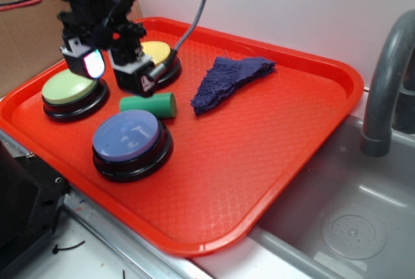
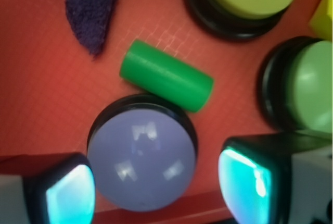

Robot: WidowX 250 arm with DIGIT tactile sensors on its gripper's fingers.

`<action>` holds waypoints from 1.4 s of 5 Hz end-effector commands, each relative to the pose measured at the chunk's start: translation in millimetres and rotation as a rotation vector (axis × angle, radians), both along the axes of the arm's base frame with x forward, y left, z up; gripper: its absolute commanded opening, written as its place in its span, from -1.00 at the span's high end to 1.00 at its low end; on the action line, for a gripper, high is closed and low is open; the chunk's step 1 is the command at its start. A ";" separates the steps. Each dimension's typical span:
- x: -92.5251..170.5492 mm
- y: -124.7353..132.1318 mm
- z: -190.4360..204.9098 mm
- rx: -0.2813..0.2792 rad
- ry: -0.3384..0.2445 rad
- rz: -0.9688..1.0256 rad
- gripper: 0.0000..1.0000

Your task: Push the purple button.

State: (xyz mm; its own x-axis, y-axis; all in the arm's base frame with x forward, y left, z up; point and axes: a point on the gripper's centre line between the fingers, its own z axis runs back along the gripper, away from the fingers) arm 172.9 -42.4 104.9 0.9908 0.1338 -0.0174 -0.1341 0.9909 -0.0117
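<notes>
Wrist view showed the pincer with jaws apart, empty, straddling the large lavender-blue domed push button near the red plastic tray's front-left edge. Approach seemed underway; next, probably a straight descent onto the dome.

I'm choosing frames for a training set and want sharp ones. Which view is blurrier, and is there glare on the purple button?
The wrist view is softer: the tool pads and the cloth look blurred, and the purple button carries pale window-like reflections. The exterior view is sharper; there the purple button shows faint glare, and the tray texture reads clearly.
</notes>
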 end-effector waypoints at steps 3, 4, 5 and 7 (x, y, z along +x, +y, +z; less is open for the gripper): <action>4.5 -4.8 39.8 -0.055 -0.067 -0.042 -1.00; 5.2 -7.8 46.0 -0.054 -0.076 -0.047 -1.00; 4.7 -9.6 51.1 -0.046 -0.077 -0.051 -1.00; 3.4 -12.6 58.7 -0.045 -0.086 -0.057 -1.00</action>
